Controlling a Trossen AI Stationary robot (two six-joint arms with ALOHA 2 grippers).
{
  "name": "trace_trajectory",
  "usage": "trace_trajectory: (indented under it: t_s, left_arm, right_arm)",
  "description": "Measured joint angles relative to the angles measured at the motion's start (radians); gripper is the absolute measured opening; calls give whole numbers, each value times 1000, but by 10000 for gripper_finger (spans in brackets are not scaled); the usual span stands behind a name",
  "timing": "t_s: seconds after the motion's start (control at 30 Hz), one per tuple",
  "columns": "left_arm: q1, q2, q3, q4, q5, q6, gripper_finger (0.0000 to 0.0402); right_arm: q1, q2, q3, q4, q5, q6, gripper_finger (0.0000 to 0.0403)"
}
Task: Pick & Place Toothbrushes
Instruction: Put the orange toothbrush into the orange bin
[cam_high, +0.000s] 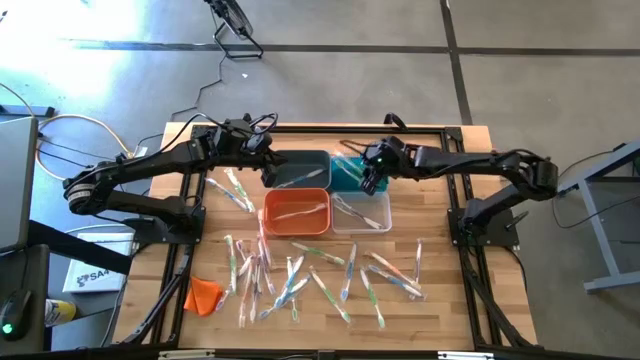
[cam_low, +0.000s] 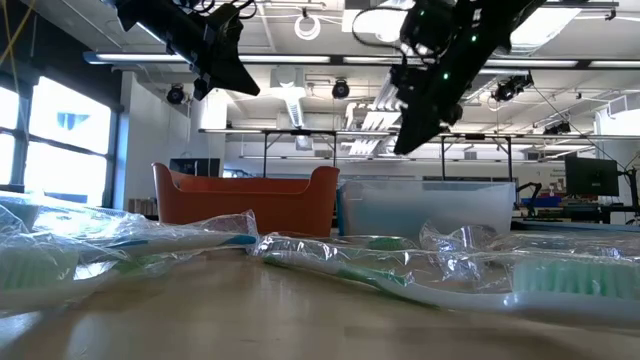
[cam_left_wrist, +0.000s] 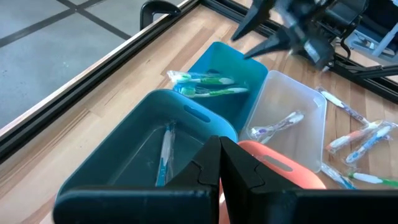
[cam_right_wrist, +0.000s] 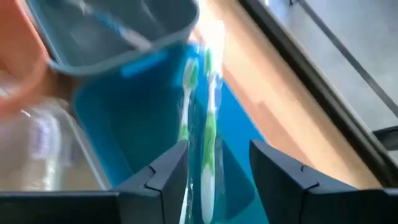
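The right arm's fingers (cam_right_wrist: 214, 165) stand apart, gripping nothing, above the teal plastic bin (cam_right_wrist: 124, 112) where 2 green-handled wrapped toothbrushes (cam_right_wrist: 208, 118) lie. The left arm's fingers (cam_left_wrist: 219, 163), pressed together, hover over the dark grey bin (cam_left_wrist: 124, 155).

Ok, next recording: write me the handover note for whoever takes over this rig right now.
Right gripper: jaws open above the teal bin, green toothbrushes lying in it.
Left gripper: jaws shut, empty, over the dark grey bin.
Done: a few brushes sit in the grey, teal, orange bin and clear bin.
Left: the loose toothbrushes scattered across the table.
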Motion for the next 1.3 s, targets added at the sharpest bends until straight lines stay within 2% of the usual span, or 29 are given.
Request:
trace_trajectory:
  t_s: [0.17, 0.53, 0.7, 1.07, 1.17, 1.3]
  left_arm:
    - [0, 0, 0, 0, 0, 0, 0]
    - [0, 0, 0, 0, 0, 3, 0]
    - [0, 0, 0, 0, 0, 3, 0]
    - [0, 0, 0, 0, 0, 4, 0]
    - [0, 0, 0, 0, 0, 4, 0]
    - [0, 0, 0, 0, 0, 4, 0]
  right_arm:
    - [4, -121, 0, -7, -6, 12, 153]
    - [7, -338, 0, -71, -18, 256, 131]
    - [7, -377, 0, -80, -115, 338, 125]
    - [7, -378, 0, -85, -365, 537, 122]
    - [10, -378, 0, -84, -433, 544, 122]
    - [54, -378, 0, -84, -437, 541, 122]
